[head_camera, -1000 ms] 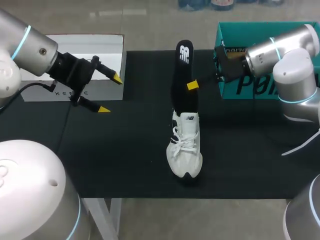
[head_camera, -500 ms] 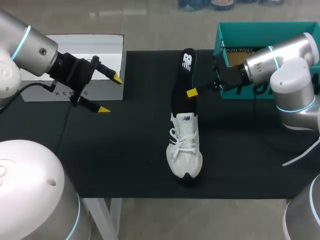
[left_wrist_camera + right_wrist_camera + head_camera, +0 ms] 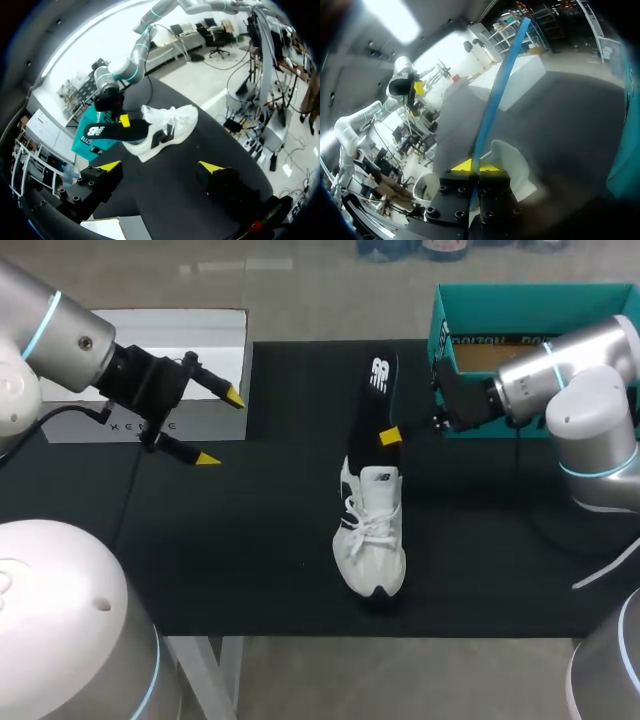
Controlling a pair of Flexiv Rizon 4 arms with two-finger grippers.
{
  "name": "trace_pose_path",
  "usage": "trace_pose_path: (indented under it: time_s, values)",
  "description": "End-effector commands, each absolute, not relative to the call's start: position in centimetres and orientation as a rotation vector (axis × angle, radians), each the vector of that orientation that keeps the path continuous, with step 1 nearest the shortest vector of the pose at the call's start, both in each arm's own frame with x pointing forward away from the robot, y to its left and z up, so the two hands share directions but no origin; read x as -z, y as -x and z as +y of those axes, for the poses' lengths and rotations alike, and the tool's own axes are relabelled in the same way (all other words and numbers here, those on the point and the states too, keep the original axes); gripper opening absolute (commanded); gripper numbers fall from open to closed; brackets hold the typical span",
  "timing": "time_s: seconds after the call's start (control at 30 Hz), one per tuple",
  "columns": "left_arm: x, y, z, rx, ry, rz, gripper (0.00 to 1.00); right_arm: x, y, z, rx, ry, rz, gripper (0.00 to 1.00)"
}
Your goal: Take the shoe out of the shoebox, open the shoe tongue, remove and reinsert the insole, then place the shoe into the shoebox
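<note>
The white shoe stands on the black mat, toe toward the front edge. A black insole sticks up out of its heel opening, leaning toward the teal shoebox. My right gripper is shut on the insole's middle; in the right wrist view the insole runs edge-on as a thin blue strip between the yellow tips, with the shoe just below. My left gripper hangs open and empty at the left. From its wrist view it faces the shoe and insole from a distance.
A white box lies at the back left, behind my left gripper. The open teal shoebox stands at the back right, right behind my right wrist. The black mat covers the table around the shoe.
My right gripper has shifted a little right with the insole, whose top end now leans further right and sits lower. The left arm has not moved.
</note>
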State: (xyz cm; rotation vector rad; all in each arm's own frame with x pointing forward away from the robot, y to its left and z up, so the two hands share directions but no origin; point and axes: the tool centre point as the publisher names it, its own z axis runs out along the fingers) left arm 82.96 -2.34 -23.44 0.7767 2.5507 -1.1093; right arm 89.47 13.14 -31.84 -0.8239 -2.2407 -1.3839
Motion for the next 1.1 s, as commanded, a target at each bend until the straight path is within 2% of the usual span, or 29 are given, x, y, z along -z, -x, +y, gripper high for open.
trace_pose_path:
  time_s: [0.03, 1.1]
  values:
    - [23.4, -82.9, -2.3, 1.104, -0.778, 2.553, 1.0, 31.1, -88.9, 13.0, 1.391, 0.825, -2.264, 0.0]
    - [23.4, -82.9, -2.3, 1.104, -0.778, 2.553, 1.0, 35.7, -84.3, 13.6, 1.228, 0.852, -2.373, 0.0]
